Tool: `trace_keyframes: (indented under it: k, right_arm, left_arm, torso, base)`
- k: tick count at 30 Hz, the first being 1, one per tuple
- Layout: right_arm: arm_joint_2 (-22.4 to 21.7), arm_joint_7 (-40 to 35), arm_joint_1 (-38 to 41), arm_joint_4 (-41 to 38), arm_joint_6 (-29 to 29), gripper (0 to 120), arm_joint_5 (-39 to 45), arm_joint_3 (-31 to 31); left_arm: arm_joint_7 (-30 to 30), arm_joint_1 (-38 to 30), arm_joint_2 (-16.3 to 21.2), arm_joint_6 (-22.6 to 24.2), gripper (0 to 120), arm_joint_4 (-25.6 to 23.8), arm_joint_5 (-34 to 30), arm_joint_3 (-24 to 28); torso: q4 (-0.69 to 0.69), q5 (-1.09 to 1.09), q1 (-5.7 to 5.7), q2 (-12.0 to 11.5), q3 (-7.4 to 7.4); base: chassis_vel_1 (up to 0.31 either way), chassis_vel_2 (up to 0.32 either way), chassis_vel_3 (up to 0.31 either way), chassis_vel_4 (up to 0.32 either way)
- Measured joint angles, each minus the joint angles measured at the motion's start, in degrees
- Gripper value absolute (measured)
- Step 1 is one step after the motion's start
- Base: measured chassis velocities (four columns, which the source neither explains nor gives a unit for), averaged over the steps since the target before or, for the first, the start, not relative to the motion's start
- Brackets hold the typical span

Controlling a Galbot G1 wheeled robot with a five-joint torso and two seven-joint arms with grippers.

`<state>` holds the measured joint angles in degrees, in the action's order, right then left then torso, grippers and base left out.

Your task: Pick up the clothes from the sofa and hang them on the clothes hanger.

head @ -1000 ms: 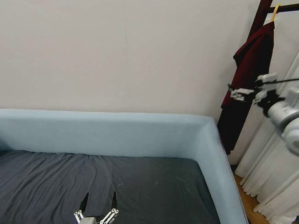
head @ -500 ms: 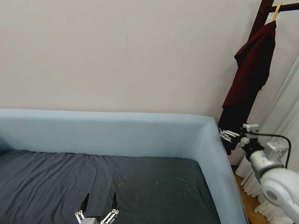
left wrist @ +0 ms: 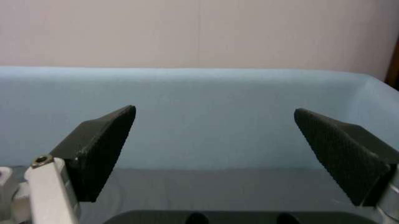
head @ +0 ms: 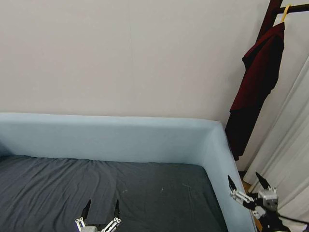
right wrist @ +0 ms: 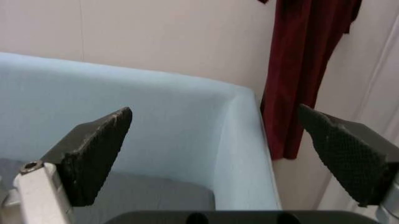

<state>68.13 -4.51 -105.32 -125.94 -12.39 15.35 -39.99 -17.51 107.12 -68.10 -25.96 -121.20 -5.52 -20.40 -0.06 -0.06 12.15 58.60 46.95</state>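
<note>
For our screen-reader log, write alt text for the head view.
A dark red garment hangs on a stand at the right, beside a light blue sofa with a dark grey seat. Both grippers are open: the left gripper over the seat, the right gripper by the sofa's right end.

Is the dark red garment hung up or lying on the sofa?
Hung up: the dark red garment drapes from a yellow hanger on the rack, beside the sofa.

A plain off-white wall (head: 120, 53) spans the background, with a faint vertical seam (head: 129, 43) running down it. At the right edge hangs a pleated white curtain (head: 285, 159), reaching a narrow strip of wooden floor (head: 243, 181)
</note>
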Motion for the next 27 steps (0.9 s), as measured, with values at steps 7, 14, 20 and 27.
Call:
trace_keyframes:
  k: [7, 14, 20, 27]
  right_arm:
    - [4.9, 2.3, -4.7, 2.2, -7.5, 100, -2.9, 0.4]
    - [6.2, 2.9, -6.0, 3.1, -11.9, 100, -5.8, 1.3]
    - [6.8, 2.4, -5.9, 3.1, -12.8, 100, -9.7, 2.6]
    - [6.8, 2.2, -6.0, 3.4, -13.3, 100, -10.8, 3.2]
  left_arm:
    - [3.5, -0.7, 1.5, -2.1, 100, 2.2, -3.5, -1.1]
    - [2.8, -0.9, 0.7, -2.3, 100, 2.7, -3.2, -1.2]
    - [1.0, -0.6, -0.5, -2.3, 100, 2.3, -2.1, -1.2]
    - [0.7, -0.7, -0.5, -2.3, 100, 2.3, -2.1, -1.3]
  torso:
    - [-0.02, 0.00, 0.00, 0.0, 0.00]
    - [0.00, 0.01, 0.00, 0.0, 0.01]
    - [0.00, 0.01, 0.00, 0.0, 0.01]
    - [-0.01, 0.02, 0.00, 0.0, 0.01]
  base:
    - [0.000, 0.000, 0.000, 0.000]
    - [0.000, 0.000, 0.000, 0.000]
    - [0.000, 0.000, 0.000, 0.000]
    - [0.000, 0.000, 0.000, 0.000]
